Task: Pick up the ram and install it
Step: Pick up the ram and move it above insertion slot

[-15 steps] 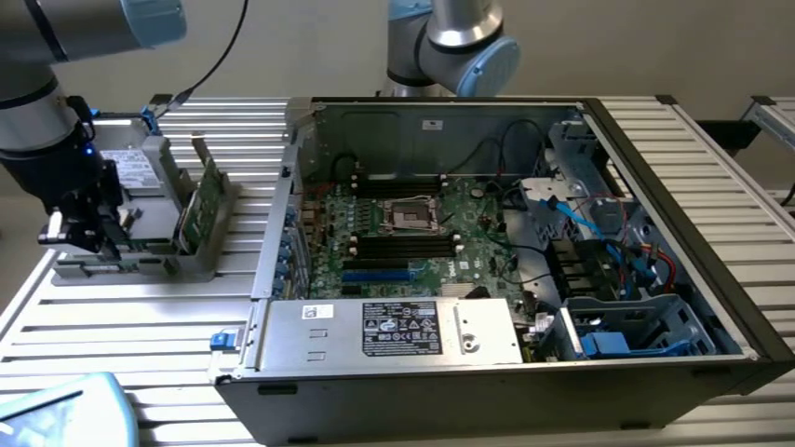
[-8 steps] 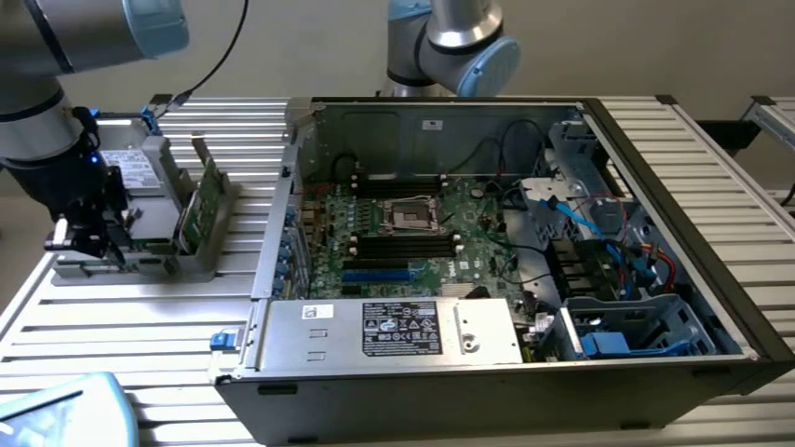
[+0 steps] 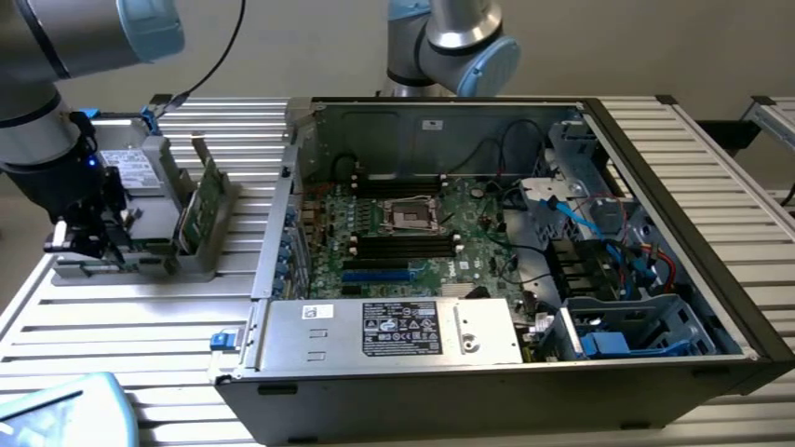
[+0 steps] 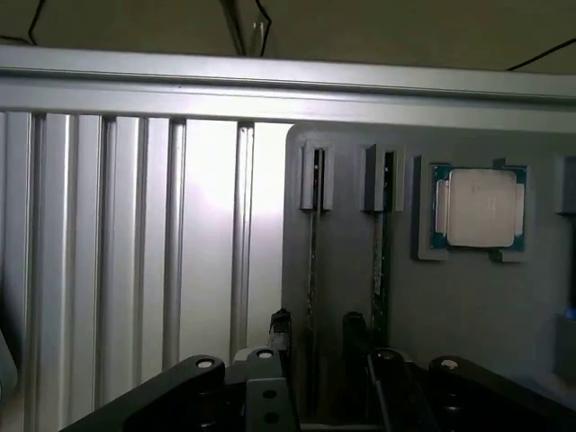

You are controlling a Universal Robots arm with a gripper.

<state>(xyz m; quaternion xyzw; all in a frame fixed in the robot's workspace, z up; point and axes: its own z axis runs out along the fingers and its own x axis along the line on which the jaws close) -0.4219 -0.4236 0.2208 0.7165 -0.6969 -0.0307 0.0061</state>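
Ram (image 4: 312,261) edge-on in slot (image 4: 317,180), end effector (image 4: 315,328) close

Ram (image 4: 312,261): gripper (image 4: 317,340) jaws part open, a gap on each side.
Neighbour: second stick (image 4: 379,261) just beside, probably a tight pass.
Case (image 3: 497,400): top open; cables (image 3: 597,222) crowd the exterior view's right.

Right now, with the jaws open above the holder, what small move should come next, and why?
Probably lower straight down. The open jaws line up on either side of the ram, which stands on edge in the gray holder, and seem to hang above it.
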